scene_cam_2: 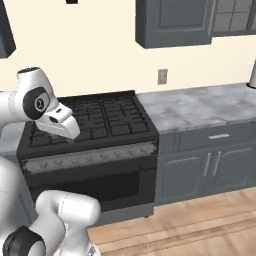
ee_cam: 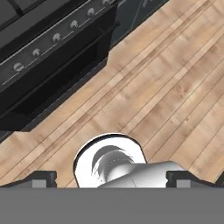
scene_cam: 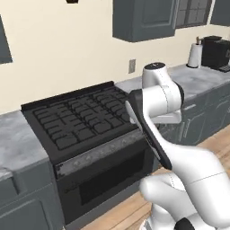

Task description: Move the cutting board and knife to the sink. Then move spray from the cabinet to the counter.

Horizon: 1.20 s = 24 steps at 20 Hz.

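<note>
**Stove ahead, claw aimed at floor**

You face a black stove (scene_cam: 85, 121) set into the marble surface (scene_cam_2: 200, 107), cabinet (scene_cam_2: 175, 22) above. The claw (ee_cam: 111, 179) hangs over wooden floor (ee_cam: 175, 87), fingertips spread wide, holding nothing. No writing is legible.

light: even, bright, soft | shadows: faint | glare: none | focus: slightly soft, rendered | distortion: none

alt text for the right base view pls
A black gas stove with an oven below stands against a cream wall, the white robot arm folded at left. A marble counter runs right of it, under a slate-grey wall cabinet.
</note>
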Motion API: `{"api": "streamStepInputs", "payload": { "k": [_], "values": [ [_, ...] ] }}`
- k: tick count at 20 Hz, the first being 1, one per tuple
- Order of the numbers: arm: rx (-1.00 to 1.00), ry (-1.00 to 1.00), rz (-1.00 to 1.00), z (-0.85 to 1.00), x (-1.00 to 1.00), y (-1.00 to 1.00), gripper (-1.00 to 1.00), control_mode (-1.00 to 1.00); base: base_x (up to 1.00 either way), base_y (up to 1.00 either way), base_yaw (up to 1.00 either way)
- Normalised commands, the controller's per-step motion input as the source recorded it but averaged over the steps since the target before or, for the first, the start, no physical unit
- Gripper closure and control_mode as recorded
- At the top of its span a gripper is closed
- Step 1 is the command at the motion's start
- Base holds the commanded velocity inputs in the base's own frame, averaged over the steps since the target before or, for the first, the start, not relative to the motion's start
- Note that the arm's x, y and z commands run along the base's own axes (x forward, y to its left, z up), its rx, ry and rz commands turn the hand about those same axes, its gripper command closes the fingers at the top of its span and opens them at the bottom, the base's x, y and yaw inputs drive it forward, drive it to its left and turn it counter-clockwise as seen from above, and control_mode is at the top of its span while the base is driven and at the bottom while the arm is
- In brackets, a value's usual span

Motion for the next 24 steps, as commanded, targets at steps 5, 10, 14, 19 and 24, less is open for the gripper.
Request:
{"api": "streamStepInputs", "payload": {
  "k": [5, 10, 14, 19, 24],
  "values": [
    [0.0, 0.0, 0.0, 0.0, 0.0, 0.0, -1.0, 1.0, 0.02, -0.14, -0.22],
    [0.0, 0.0, 0.0, 0.0, 0.0, 0.0, -1.0, 1.0, 0.24, -0.55, 0.05],
    [0.0, 0.0, 0.0, 0.0, 0.0, 0.0, -1.0, 1.0, 0.78, -1.0, 0.16],
    [0.0, 0.0, 0.0, 0.0, 0.0, 0.0, -1.0, 1.0, 0.92, -1.0, 0.17],
    [0.0, 0.0, 0.0, 0.0, 0.0, 0.0, -1.0, 1.0, 0.93, -1.0, 0.17]
  ]
}}
